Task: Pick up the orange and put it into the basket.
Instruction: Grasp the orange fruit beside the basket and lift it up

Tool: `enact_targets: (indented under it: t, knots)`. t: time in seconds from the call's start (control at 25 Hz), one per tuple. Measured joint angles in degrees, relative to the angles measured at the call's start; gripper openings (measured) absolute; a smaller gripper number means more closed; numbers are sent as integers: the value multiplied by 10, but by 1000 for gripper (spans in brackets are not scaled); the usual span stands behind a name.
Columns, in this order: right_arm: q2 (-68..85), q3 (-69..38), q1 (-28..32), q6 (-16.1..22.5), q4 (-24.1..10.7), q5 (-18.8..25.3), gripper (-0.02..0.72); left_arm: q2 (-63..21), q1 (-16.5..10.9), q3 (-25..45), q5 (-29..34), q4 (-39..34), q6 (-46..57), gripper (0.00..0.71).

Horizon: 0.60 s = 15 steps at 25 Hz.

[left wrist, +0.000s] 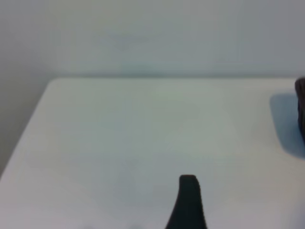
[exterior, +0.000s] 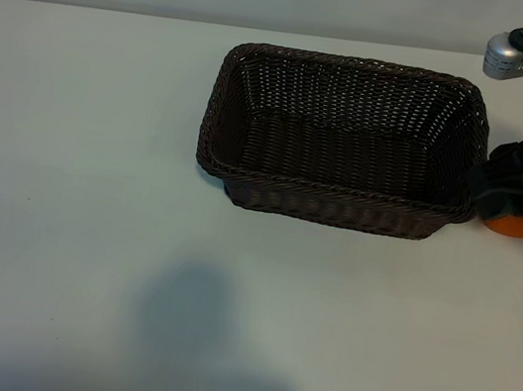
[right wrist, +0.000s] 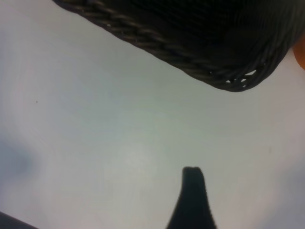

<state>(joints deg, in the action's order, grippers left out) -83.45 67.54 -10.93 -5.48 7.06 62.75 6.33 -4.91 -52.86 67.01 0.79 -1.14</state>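
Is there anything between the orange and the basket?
No. In the exterior view the orange sits right beside the basket, with the right end effector over it.

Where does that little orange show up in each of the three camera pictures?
Exterior view: the orange sits on the table at the far right, just outside the basket, partly hidden under the right arm.
Left wrist view: not in it; only a dark sliver of the basket at the right edge.
Right wrist view: an orange sliver at the right edge, beside the basket's corner.
Shared landmark: the basket's braided rim.
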Motion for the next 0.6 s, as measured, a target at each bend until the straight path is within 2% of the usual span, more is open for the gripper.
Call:
enact_targets:
  t: [0.32,0.6]
  knots:
    - [0,0,0,-1,0,-1,535,-33,0,169,0,6,-1,596]
    - [0,0,0,-1,0,0,535,-34,0,225,-8,7,0,596]
